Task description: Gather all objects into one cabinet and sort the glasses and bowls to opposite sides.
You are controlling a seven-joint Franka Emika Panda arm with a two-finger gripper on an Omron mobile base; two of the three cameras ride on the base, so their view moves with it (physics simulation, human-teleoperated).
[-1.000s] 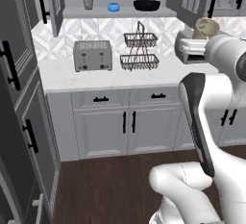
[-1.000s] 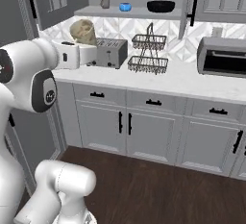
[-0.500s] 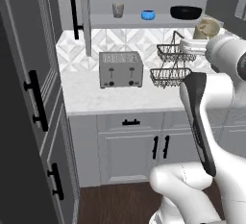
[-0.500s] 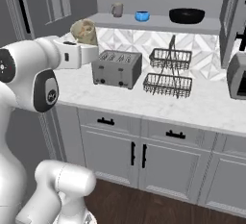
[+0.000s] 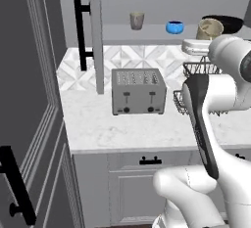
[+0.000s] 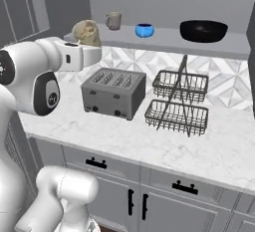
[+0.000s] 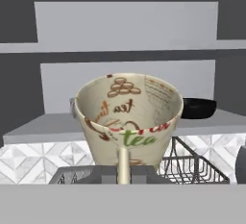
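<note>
Grasping the beige cup [image 7: 129, 122] by its handle, the gripper [image 7: 124, 170] carries something light, rigid, probably slippery; the shelf [image 7: 43, 124] lies ahead.

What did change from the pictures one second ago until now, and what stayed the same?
The base drove closer to the counter, so the shelf and toaster look larger. The gripper still holds the beige cup, carried along. The grey-brown cup, blue bowl and black bowl stayed on the shelf.
</note>
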